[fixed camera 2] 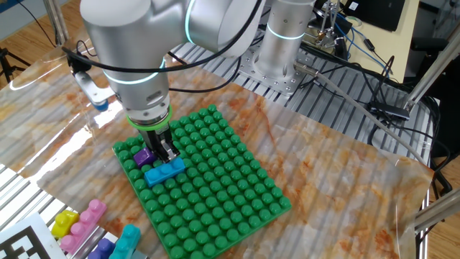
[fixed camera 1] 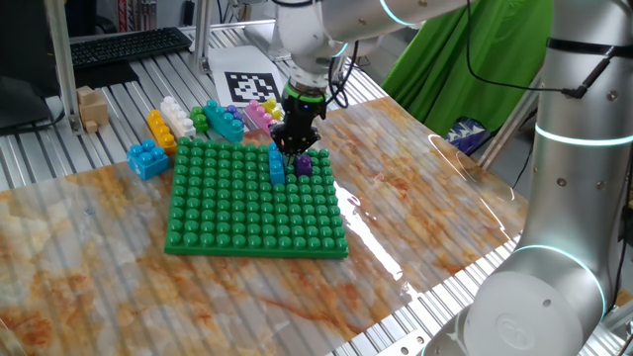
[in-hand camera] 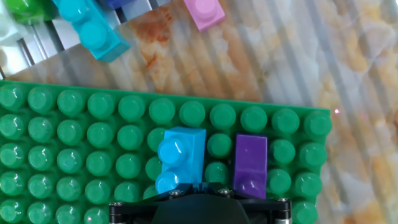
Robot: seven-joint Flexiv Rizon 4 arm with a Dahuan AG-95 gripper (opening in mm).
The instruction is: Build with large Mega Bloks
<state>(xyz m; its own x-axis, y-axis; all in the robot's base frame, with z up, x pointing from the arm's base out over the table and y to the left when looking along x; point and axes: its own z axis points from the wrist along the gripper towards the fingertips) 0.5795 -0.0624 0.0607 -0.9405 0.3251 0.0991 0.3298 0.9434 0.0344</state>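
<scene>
Overhead, in one fixed view, the arm reaches down so that the hand (fixed camera 1: 294,145) points straight at the far edge of the green baseplate (fixed camera 1: 255,198), which lies flat on the marbled tabletop (fixed camera 1: 119,267). Its fingers are drawn fully together and grip nothing. Just below them a blue brick (fixed camera 1: 276,164) stands pressed onto the plate, and a purple brick (fixed camera 1: 303,163) sits just beside it, one row in from the plate's edge. Beyond the plate loose Mega Bloks lie in a cluster: a light blue brick (fixed camera 1: 147,158), a yellow brick (fixed camera 1: 159,130), a white brick (fixed camera 1: 179,117), a small green brick (fixed camera 1: 201,121), a teal brick (fixed camera 1: 225,122) and a pink brick (fixed camera 1: 259,116).

From the other fixed view, the hand (fixed camera 2: 165,149) hangs over the plate's far left part, fingers closed, their tips right at the blue brick (fixed camera 2: 164,171); whether they touch it I cannot tell. The purple brick (fixed camera 2: 144,156) is next to it, toward the plate's corner. Off the baseplate (fixed camera 2: 215,187), at the lower left, lie yellow, pink and teal bricks.

Seen from the hand view, the blue brick (in-hand camera: 181,158) and the purple brick (in-hand camera: 250,165) sit on the baseplate (in-hand camera: 81,143) separated by one column of studs, near its edge. Past that edge, on the tabletop, a teal brick (in-hand camera: 93,28) and a pink brick (in-hand camera: 204,12) are well apart from the plate.
</scene>
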